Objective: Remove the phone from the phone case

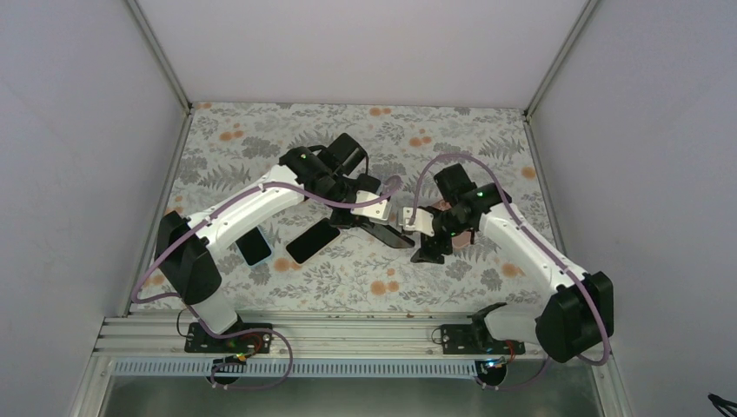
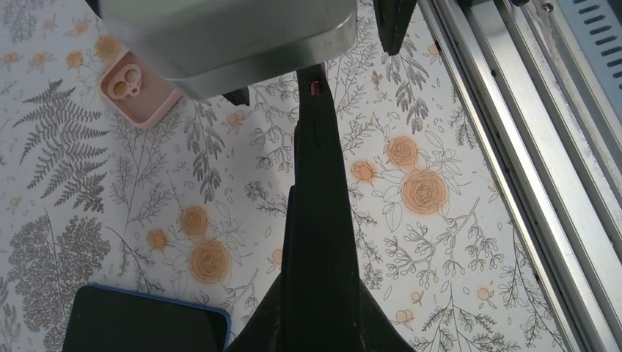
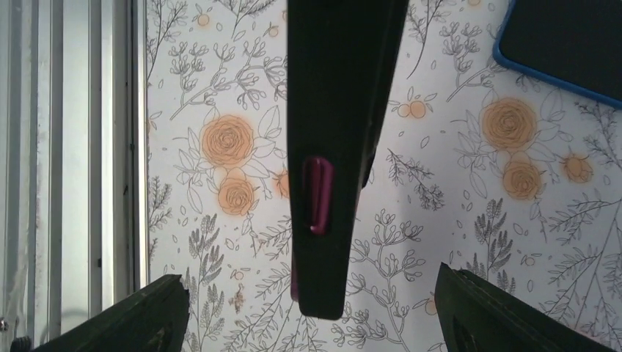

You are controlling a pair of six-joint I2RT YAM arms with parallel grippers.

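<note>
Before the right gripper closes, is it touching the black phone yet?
Apart. The right wrist view shows patterned table between the black phone and each finger of the open right gripper.

Overhead camera overlooks the table (image 1: 348, 287); both wrist cameras closely share the phone (image 2: 317, 161).

A phone (image 1: 313, 241) lies on the table (image 1: 348, 280), left of the raised phone case (image 1: 387, 233).

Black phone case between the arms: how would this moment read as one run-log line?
left pincer: shut on black phone case | right pincer: open, straddling its free end | pose: edge-on above table
</note>
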